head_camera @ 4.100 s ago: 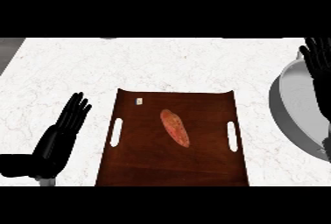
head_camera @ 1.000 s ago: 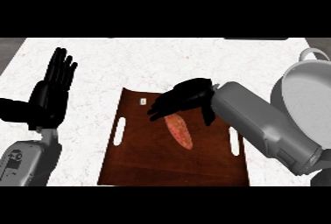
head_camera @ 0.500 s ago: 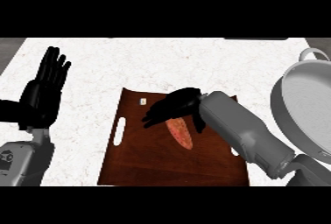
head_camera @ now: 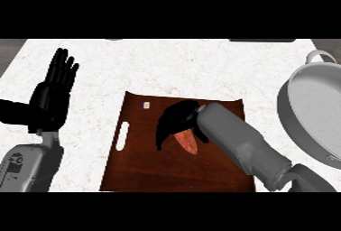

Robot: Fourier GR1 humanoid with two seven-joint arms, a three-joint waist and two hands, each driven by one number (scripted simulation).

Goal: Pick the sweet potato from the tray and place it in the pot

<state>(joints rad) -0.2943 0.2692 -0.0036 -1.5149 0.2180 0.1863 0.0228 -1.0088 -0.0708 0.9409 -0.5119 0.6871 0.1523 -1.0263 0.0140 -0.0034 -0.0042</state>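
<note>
An orange-red sweet potato (head_camera: 188,143) lies on the dark brown tray (head_camera: 149,169) in the middle of the counter. My right hand (head_camera: 176,118) is over the potato's upper end, fingers curled down around it, hiding that end; the lower half still rests on the tray. The grey pot (head_camera: 315,117) stands at the right edge, with nothing inside it. My left hand (head_camera: 54,90) rests open, fingers up, at the left of the tray.
The tray has white slot handles (head_camera: 122,136) and a small white tag (head_camera: 146,105) near its top left corner. White marble counter (head_camera: 200,67) stretches beyond the tray. My right forearm (head_camera: 243,144) crosses the tray's right side.
My right hand has come down and drawn back toward me onto the potato's upper end, fingers closing around it. The view has shifted slightly, so the pot shows more fully.
</note>
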